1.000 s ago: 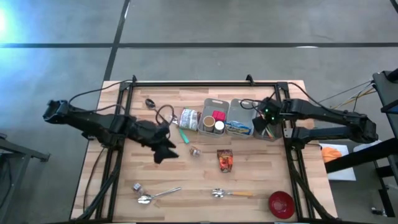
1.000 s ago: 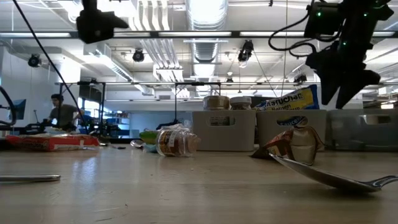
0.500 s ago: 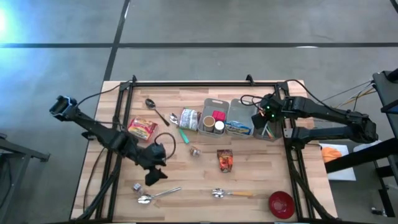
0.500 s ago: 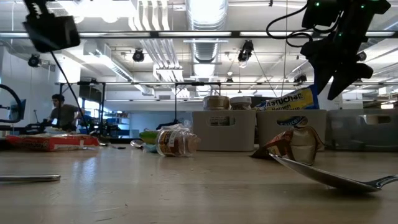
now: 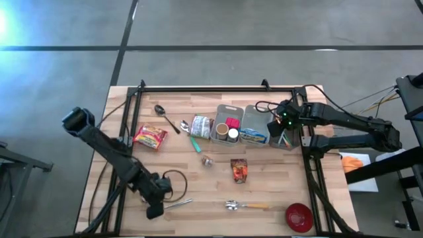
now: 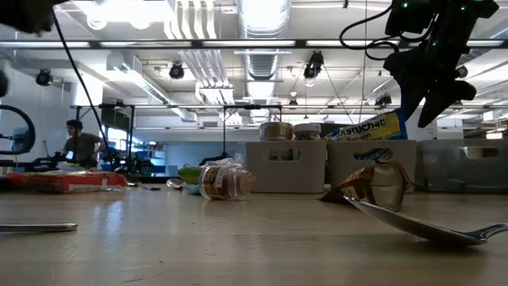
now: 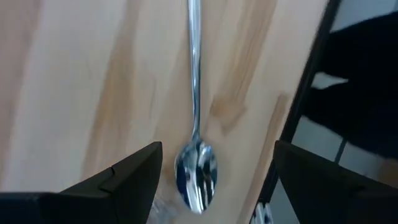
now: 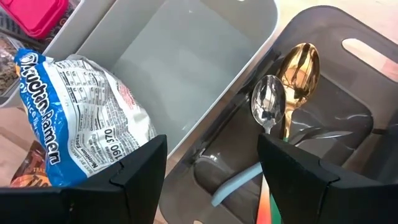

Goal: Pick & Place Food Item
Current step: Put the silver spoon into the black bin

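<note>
My left gripper (image 5: 156,206) hangs open near the table's front left, its fingers on either side of the bowl end of a metal spoon (image 7: 195,168) that lies flat on the wood. My right gripper (image 8: 211,144) stands open above the bins at the back right, over the white bin (image 8: 186,62) that holds a blue ramen packet (image 8: 81,106). Lying on the table are a red ramen packet (image 5: 151,137), a jar (image 5: 201,125) on its side and an orange snack packet (image 5: 238,170).
A grey bin (image 8: 323,118) beside the white one holds a gold and a silver spoon. A red bowl (image 5: 299,217) sits at the front right, with a wooden-handled spoon (image 5: 248,206) to its left. Another spoon (image 5: 168,119) lies at the back left. The table's front edge is close to my left gripper.
My left gripper has swung from the table's middle left toward the near edge and come down, tipping more steeply, until it hangs over the spoon. The red ramen packet, which the arm covered before, now shows. The left gripper has stayed open.
</note>
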Motion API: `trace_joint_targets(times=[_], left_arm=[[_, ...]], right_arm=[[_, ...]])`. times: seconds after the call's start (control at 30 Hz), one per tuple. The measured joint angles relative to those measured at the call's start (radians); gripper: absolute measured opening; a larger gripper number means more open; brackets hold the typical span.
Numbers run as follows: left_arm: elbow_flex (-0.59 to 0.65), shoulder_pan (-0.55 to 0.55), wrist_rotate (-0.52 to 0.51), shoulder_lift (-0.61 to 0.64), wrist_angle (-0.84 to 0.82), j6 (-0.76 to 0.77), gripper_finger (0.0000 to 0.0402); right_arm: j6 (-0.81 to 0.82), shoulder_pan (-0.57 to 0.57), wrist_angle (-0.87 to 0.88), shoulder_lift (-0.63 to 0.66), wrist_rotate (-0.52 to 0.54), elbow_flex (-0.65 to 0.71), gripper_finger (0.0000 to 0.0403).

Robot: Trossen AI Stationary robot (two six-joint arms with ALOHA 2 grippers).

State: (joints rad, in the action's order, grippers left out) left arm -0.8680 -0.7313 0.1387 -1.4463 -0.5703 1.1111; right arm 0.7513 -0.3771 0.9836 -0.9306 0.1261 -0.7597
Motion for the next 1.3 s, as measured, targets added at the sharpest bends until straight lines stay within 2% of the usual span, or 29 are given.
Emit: trace_joint_targets(times=[0.17, 0.37, 0.6, 1.17, 1.3], left_arm=[[-0.058, -0.042, 0.024, -0.098, -0.014, 0.021, 0.0278], [-0.154, -0.048, 0.021, -0.206, -0.089, -0.056, 0.022], [-0.173, -0.048, 0.011, -0.278, -0.124, -0.083, 0.0174], [-0.168, -0.049, -0.155, -0.285, -0.091, -0.094, 0.0166], [-0.144, -0.051, -0.165, -0.285, -0.054, -0.094, 0.0166]], right_arm=[[0.0, 0.0, 0.0, 0.0, 0.0, 0.0, 0.0249], [-0.001, 0.0, -0.001, 0.0, -0.005, 0.0, 0.0249], [-0.004, 0.0, -0.001, 0.0, -0.025, 0.0, 0.0249], [0.0, 0.0, -0.003, 0.0, -0.042, 0.0, 0.0249], [0.0, 0.0, -0.004, 0.0, -0.048, 0.0, 0.0249]])
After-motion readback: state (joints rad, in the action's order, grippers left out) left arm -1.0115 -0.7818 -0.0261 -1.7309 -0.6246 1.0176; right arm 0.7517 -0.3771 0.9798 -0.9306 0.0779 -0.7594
